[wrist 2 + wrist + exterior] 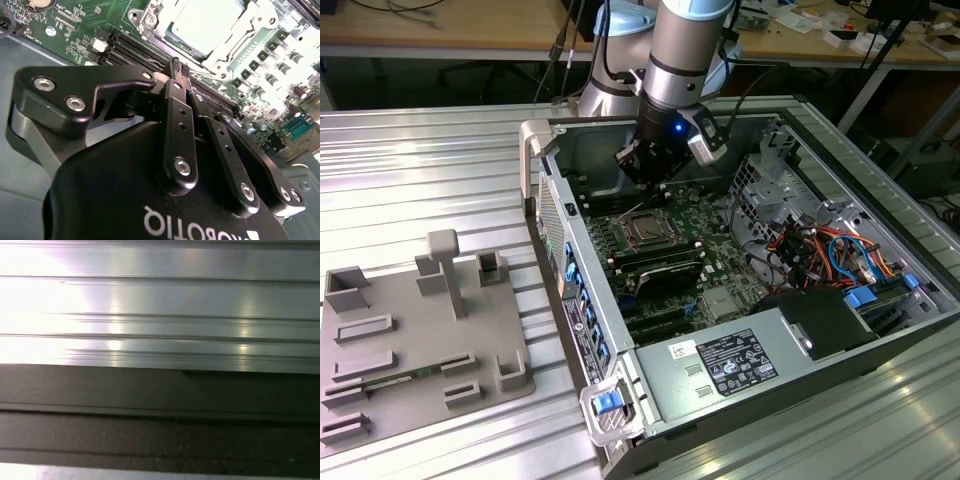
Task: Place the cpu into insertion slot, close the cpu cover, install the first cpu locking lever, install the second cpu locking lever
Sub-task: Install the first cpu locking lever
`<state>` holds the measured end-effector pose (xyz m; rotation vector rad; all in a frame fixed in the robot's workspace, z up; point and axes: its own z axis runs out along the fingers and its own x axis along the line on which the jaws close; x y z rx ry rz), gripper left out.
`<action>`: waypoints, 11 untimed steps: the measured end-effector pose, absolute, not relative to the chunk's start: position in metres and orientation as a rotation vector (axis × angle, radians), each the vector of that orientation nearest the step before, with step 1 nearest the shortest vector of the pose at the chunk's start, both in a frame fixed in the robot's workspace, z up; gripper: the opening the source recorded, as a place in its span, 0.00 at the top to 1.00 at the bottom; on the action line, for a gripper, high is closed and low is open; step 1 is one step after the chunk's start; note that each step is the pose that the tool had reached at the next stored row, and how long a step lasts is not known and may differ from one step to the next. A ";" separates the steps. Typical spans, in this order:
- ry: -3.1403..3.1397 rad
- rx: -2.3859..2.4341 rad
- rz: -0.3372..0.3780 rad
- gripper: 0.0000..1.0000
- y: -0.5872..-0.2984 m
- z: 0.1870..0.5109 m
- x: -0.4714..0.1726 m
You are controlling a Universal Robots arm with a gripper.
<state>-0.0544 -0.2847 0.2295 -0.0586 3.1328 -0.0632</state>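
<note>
the matte black hand (179,69) is clenched, its flat, bolted fingers (176,115) pressed together, hanging over the glossy green circuit board (75,35). near its tips the cpu (205,22), a pale flat square, lies in the silvery-rimmed insertion slot (645,230) inside the open metal case (578,262) on the ribbed aluminium tabletop (420,160).

Ribbed aluminium table (420,170), wooden workbench (450,30) behind strewn with cables (420,15), bright glare on the metal
</note>
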 end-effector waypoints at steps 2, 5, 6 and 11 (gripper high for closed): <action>3.133 -0.059 -0.064 0.89 -0.285 0.229 -0.053; 3.133 -0.059 -0.064 0.89 -0.284 0.228 -0.050; 3.133 -0.059 -0.064 0.89 -0.284 0.227 -0.049; 3.133 -0.059 -0.064 0.89 -0.284 0.222 -0.048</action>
